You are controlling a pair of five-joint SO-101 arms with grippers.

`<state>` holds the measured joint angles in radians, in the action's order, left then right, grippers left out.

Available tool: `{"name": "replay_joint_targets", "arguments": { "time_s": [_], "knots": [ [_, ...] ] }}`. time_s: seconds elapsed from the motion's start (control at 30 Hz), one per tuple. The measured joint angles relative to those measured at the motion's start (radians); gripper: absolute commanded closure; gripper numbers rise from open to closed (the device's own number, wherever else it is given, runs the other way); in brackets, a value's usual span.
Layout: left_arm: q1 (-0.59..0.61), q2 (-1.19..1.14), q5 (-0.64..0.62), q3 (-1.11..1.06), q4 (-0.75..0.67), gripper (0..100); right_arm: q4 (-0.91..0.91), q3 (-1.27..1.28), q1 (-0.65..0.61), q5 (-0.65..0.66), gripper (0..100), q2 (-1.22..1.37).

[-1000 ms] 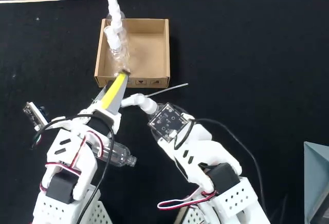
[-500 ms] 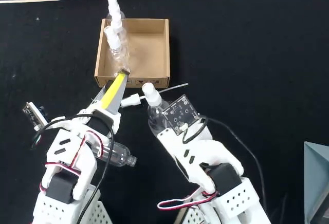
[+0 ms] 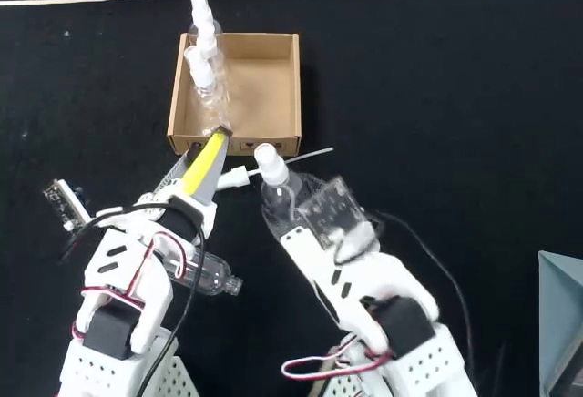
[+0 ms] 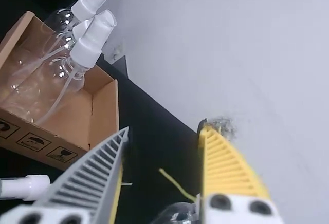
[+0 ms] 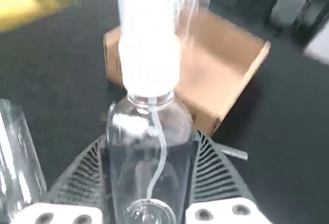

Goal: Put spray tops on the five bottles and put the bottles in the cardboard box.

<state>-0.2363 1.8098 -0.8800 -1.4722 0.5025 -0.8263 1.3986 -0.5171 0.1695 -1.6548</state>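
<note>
Black table (image 3: 455, 69); pale grey wall (image 4: 247, 39) beyond.

left gripper (image 4: 163, 129) gapes open — right gripper (image 5: 150, 139) seemingly clamped round a bottle (image 5: 148, 175).

In the right wrist view the spray bottle (image 5: 149, 147) and the cardboard box (image 5: 226, 70) behind it were blurred, and the bottle's spray top (image 5: 148, 34) ran off the picture's edge. A clear cylinder (image 5: 15, 152) beside it was cut off, too little to identify. From above, the left arm (image 3: 127, 269) hid the base of a lying bottle (image 3: 214, 280). The left wrist view's edge cut a loose sprayer (image 4: 23, 187).
</note>
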Motion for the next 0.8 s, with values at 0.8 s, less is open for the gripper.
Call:
{"name": "replay_joint_targets", "arguments": {
  "time_s": [0.8],
  "knots": [
    [-0.129,0.000,0.115,-0.049,-0.003,81,0.000,0.089,-0.041,0.012,98.6,-0.141]
  ]
}}
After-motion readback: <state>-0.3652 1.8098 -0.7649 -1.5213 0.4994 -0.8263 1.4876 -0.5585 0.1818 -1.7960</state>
